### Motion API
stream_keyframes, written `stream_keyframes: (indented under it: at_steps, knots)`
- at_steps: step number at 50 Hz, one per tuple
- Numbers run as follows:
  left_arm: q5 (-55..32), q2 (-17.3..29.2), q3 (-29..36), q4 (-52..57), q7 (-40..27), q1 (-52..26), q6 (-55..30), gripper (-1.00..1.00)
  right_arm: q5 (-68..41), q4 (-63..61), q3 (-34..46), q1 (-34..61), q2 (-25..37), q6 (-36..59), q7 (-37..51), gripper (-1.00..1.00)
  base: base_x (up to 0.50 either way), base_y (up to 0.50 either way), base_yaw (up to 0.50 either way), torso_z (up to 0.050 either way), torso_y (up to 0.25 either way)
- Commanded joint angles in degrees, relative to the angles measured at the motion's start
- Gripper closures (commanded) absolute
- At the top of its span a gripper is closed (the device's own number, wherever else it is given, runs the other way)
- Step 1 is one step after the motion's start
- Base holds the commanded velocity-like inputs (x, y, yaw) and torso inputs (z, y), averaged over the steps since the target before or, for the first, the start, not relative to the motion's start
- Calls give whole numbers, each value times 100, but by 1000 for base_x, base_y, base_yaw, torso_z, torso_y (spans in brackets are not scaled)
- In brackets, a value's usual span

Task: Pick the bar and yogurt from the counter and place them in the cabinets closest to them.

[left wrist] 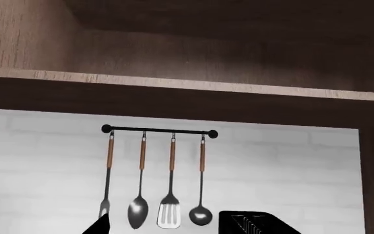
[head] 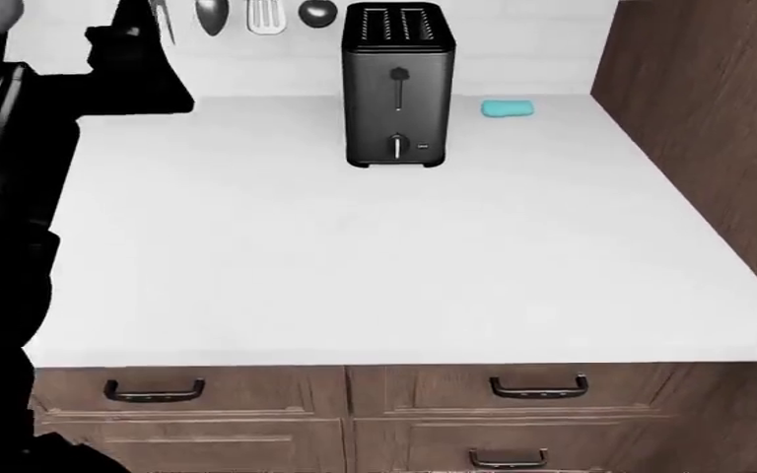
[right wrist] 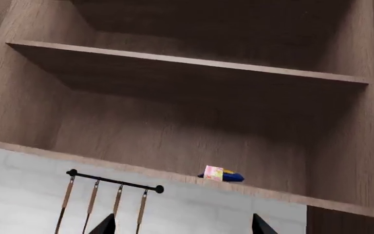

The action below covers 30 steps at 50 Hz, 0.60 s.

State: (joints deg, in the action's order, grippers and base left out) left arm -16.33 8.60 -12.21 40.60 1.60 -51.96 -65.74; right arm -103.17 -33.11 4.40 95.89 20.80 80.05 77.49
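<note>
Pink bar (right wrist: 214, 172) with yellow marks lies on cabinet shelf (right wrist: 291, 197).

The counter (head: 352, 256) is lying bare across its front and middle. The toaster (head: 398, 84) is standing upright near the back wall, the teal block (head: 508, 108) lying just beside it. In the open cabinet (right wrist: 37, 97), the bar (right wrist: 221, 174) is occupying the bottom shelf's front edge. The utensil rail (right wrist: 114, 181) is hanging below.

Pink bar (right wrist: 214, 172) — yellow marks, black toaster (head: 398, 84), teal block (head: 508, 108), white counter (head: 352, 266) (plain)
</note>
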Motion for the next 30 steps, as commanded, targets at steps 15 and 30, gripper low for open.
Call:
stream_keyframes:
  at_steps: [15, 30]
  knots:
    - [-734, -396, -1050, 1048, 659, 2435, 1676, -100, 5880, -2429, 764, -7491, 1888, -4924, -4012, -100, 13, 71, 0, 0, 0]
    - [-1974, -381, -1844, 1790, 457, 2373, 1157, -100, 6348, -2528, 688, -8211, 2061, -5466, -4114, -100, 94, 499, 0, 0, 0]
